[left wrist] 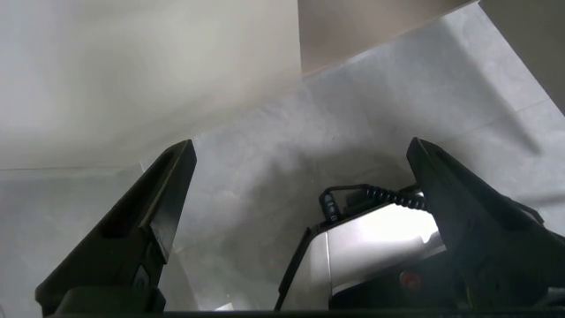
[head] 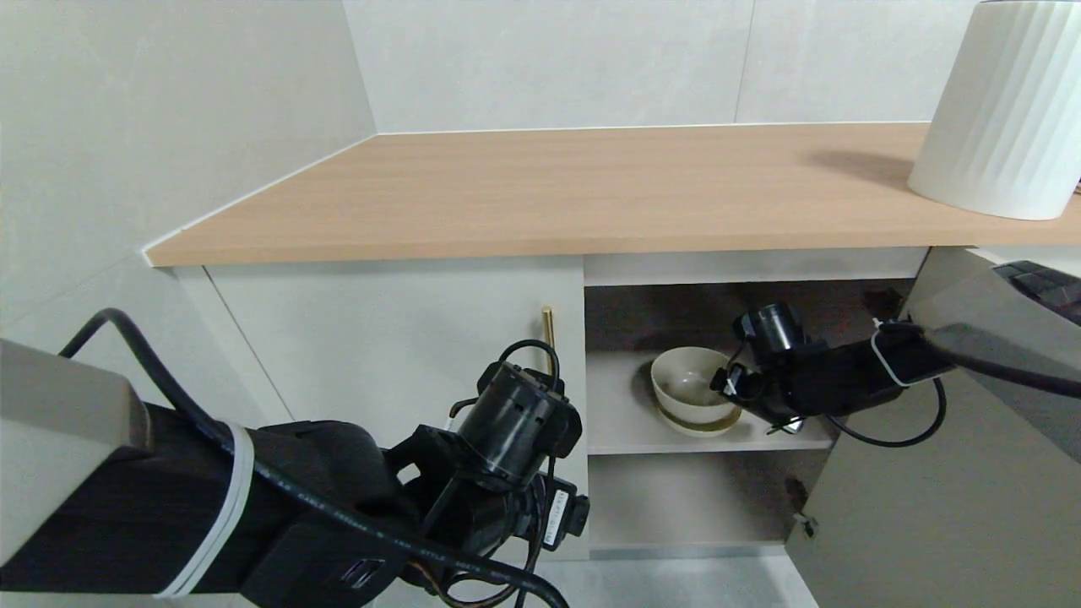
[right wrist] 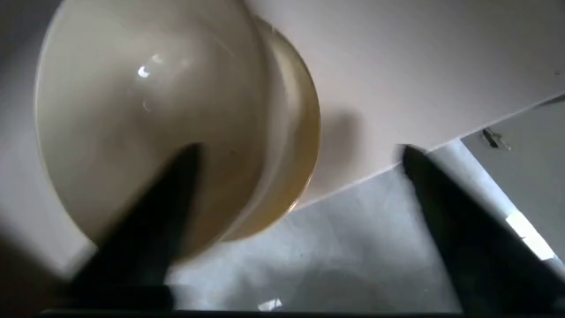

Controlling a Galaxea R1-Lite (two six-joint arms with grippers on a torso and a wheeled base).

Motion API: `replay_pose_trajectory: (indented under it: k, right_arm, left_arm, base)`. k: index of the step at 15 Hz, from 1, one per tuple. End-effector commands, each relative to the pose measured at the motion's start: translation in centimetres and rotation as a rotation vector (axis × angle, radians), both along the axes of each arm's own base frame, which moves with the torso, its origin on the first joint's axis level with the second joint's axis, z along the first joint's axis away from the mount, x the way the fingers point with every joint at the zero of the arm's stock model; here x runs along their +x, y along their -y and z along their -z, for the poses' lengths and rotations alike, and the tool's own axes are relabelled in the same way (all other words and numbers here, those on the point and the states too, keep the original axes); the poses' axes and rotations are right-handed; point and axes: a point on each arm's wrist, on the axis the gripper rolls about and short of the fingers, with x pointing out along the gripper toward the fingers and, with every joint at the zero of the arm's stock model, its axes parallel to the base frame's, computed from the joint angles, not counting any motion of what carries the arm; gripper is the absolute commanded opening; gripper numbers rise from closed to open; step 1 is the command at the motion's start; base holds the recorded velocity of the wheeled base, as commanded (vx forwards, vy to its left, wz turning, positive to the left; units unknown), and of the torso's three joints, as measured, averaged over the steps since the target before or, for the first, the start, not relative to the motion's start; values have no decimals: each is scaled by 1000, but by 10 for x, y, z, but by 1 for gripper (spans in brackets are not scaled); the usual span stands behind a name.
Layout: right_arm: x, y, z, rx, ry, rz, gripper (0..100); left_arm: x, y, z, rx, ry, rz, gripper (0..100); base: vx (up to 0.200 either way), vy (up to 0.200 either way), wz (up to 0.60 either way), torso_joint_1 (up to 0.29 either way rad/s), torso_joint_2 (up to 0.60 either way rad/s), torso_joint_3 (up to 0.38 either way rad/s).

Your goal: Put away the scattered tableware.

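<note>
Since the stack looks already settled inside the cabinet point(head: 752, 266), I judge the step in hand to be the release: the right arm point(head: 844, 380) should draw straight and level back out, staying off the open door point(head: 929, 507) and keeping its inner side clear of the rim of the bowl point(head: 688, 384) so nothing slides. The right jaws stand wide, one side over the bowl's hollow, the other outside its wall, gripping nothing. The left jaws, equally wide and empty, hang low before the closed door point(head: 380, 338), over the floor point(left wrist: 265, 203). Counting down in size: one wooden counter point(head: 549, 186), one cabinet with two doors, one ribbed white tub point(head: 1005, 110) at the counter's right end, one shelf point(head: 616, 414) bearing the tableware, one cream bowl, one yellow-rimmed dish point(head: 701, 425) under it (plate or second bowl, I cannot tell), one brass handle point(head: 547, 325)
</note>
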Motion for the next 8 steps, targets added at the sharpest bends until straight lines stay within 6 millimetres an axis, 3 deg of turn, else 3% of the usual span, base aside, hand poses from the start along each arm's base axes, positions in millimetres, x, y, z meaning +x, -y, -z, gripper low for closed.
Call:
replay_pose_trajectory:
  k: [1, 5, 6, 8]
  right_arm:
    - [-4, 0, -5, -2, 4, -7, 100]
    - [-39, -6, -33, -49, 4, -146, 100]
    - [-54, -7, -42, -48, -2, -194, 100]
    - [-102, 3, -74, -80, -20, -323, 100]
  left_arm:
    - [0, 0, 0, 0, 0, -1, 100]
    - [4, -5, -2, -30, -5, -43, 100]
    - [7, -9, -5, -41, 3, -65, 100]
    - [9, -37, -32, -122, 53, -151, 100]
  base:
    - [0, 0, 0, 0, 0, 0]
    - [0, 0, 0, 0, 0, 0]
    - [0, 0, 0, 0, 0, 0]
    - [0, 0, 0, 0, 0, 0]
